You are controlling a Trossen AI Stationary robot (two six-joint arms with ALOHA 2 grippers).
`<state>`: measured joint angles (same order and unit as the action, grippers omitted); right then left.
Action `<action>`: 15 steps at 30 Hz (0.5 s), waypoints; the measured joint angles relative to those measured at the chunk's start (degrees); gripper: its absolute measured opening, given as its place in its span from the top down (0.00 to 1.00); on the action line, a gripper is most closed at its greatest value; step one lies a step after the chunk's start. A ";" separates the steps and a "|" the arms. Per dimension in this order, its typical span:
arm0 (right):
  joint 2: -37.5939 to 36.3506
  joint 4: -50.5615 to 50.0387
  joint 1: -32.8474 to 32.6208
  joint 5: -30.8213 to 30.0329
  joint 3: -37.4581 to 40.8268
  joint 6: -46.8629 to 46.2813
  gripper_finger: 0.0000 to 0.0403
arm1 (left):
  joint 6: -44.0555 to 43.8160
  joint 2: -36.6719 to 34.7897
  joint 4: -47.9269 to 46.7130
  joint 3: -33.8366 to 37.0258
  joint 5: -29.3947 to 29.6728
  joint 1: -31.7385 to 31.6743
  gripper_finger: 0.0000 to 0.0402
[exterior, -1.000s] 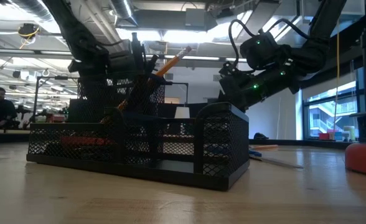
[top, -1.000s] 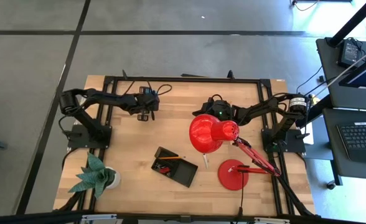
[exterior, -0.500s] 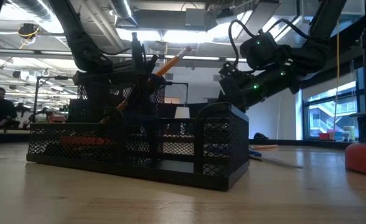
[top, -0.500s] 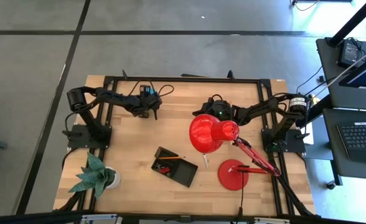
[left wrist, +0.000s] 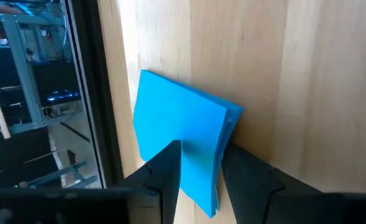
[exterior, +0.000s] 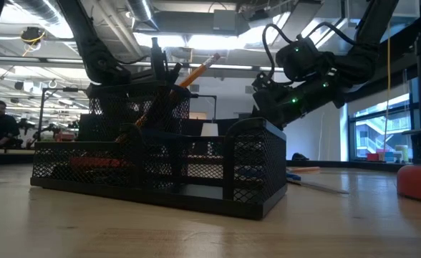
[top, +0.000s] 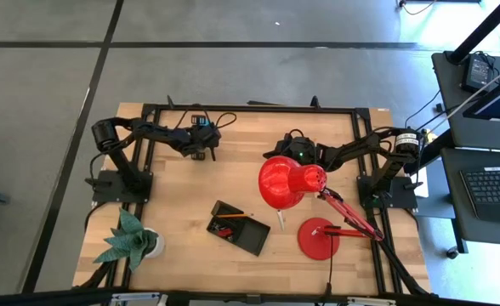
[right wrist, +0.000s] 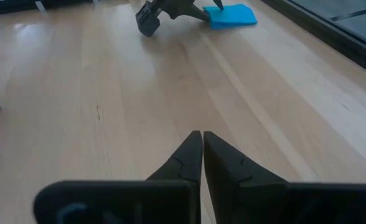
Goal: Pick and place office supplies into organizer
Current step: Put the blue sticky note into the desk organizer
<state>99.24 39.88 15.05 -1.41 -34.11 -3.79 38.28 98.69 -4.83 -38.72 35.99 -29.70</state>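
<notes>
the left end effector (left wrist: 198,171) sits low at the far left part of the pale wooden counter (top: 190,191), close to the black frame rail along the far edge. its two dark fingers (left wrist: 164,171) straddle the near end of the blue square sticky-note pad (left wrist: 180,146), which lies flat on the wood; the jaws stand narrow around the pad's sides, and whether they already press it i cannot tell. in the right wrist view the same pad (right wrist: 231,15) shows far off beside that end effector (right wrist: 198,12).

the right end effector (right wrist: 201,155) hangs over bare wood near the middle of the counter, its fingers pressed together and empty.

the low black mesh organizer tray (top: 239,227) sits toward the near middle of the counter, well apart from the pad, with a wooden pencil (exterior: 196,72) leaning out of its tall cup. a big red desk lamp (top: 291,181) stands right of it, and a green paper plant (top: 131,238) at the near left corner.
</notes>
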 joint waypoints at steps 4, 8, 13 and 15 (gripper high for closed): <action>0.02 -0.24 0.04 0.00 -0.02 0.00 0.95 | 0.02 0.96 0.56 -0.02 0.34 -0.01 0.74; 0.01 -0.30 0.04 0.00 -0.02 0.02 0.95 | 0.01 1.13 0.72 0.02 0.10 0.01 0.79; 0.01 -0.40 0.04 0.00 -0.01 0.02 0.95 | 0.00 1.25 0.62 0.09 -0.12 0.01 0.88; 0.00 -0.41 0.04 0.00 -0.02 0.02 0.95 | -0.07 1.27 0.56 0.09 -0.40 0.05 0.92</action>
<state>99.25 39.46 15.09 -1.41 -34.13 -3.77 38.22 99.96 -4.27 -38.63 35.59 -29.65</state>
